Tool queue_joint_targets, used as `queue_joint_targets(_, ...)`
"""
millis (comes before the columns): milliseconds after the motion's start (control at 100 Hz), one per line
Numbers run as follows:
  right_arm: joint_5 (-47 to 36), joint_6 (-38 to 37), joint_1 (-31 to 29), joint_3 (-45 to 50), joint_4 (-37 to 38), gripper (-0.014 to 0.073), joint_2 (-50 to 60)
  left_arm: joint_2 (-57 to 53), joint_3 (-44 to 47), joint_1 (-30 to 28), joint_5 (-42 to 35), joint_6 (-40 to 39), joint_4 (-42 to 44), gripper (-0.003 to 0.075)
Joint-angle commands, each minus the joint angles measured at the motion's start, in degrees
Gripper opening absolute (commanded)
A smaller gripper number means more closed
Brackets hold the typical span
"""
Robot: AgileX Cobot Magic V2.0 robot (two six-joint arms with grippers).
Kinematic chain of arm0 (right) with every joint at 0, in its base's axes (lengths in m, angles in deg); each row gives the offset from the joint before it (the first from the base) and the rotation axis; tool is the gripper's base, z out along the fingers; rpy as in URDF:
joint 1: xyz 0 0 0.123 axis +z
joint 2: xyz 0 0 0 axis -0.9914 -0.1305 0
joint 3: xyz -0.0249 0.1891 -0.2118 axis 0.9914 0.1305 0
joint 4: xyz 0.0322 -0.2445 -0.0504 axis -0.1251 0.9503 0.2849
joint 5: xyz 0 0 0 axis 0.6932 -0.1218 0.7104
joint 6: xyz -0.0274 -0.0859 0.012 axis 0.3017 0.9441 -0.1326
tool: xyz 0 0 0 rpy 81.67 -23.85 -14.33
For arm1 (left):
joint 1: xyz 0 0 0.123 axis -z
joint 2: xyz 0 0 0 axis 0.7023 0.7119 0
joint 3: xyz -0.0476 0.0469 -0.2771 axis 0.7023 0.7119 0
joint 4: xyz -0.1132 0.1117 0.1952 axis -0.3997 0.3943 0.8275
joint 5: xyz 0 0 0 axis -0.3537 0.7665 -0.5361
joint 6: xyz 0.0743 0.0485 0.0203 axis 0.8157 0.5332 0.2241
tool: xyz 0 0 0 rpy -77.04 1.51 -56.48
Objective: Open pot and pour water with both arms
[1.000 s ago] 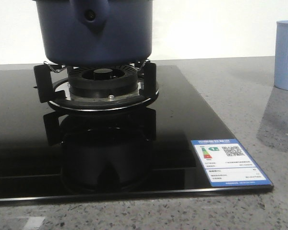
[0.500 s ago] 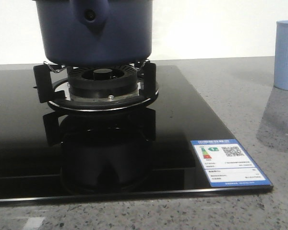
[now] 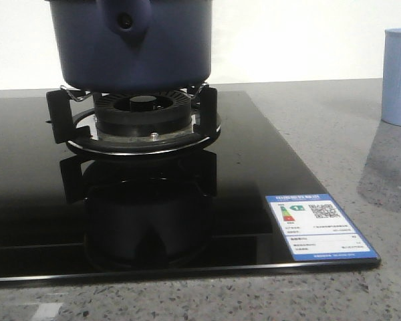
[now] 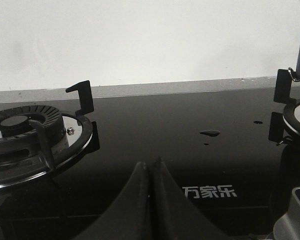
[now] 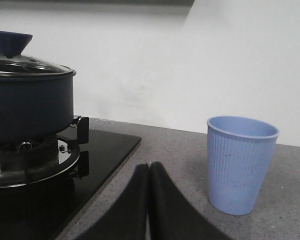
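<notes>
The dark navy-blue pot (image 3: pixel 137 47) stands on the right burner's black grate (image 3: pixel 140 124) of the black glass hob, its handle mount with a round rivet facing the front view. In the right wrist view the pot (image 5: pixel 30 105) wears a glass lid (image 5: pixel 25 65) with a dark blue cone knob (image 5: pixel 10 42). The pale blue ribbed cup (image 5: pixel 240 165) stands on the grey counter and shows at the right edge of the front view (image 3: pixel 399 77). My left gripper (image 4: pixel 151 164) is shut and empty over the hob's middle. My right gripper (image 5: pixel 149 167) is shut and empty over the counter, between hob and cup.
A second, bare burner (image 4: pixel 25 135) sits to the left on the hob. Water drops (image 4: pixel 210 133) lie on the glass. An energy label (image 3: pixel 319 226) is stuck at the hob's front right corner. A knob (image 4: pixel 295 222) shows near the front. A white wall stands behind.
</notes>
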Motion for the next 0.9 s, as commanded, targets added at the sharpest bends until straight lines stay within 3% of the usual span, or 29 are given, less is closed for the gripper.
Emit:
queue_joint_targets(0, -1.08, 0.04, 0.03, -1.33, -1.61, -0.0049, -0.42, -1.69, 0.56, -0.03, -4.0, -0.57, -0.39, -0.002)
queue_joint_targets(550, 0.53, 0.04, 0.31, -1.33, -3.28, -0.0049, -0.42, -1.69, 0.56, -0.03, -4.0, -0.57, -0.39, -0.002)
queue_joint_targets(640, 1.96, 4.81, 1.43, -1.21, -12.23, -0.0049, -0.92, -1.69, 0.56, -0.03, -4.0, -0.57, -0.39, -0.002)
queue_joint_targets(780, 6.84, 27.14, 8.46, -1.21, -34.66, -0.0049, -3.15, -1.69, 0.56, -0.03, -4.0, -0.57, -0.39, -0.002)
queue_joint_targets(890, 17.44, 41.76, 16.94, -1.35, -50.28, -0.0049, -3.16, -1.69, 0.56, -0.03, -4.0, -0.57, -0.39, -0.002)
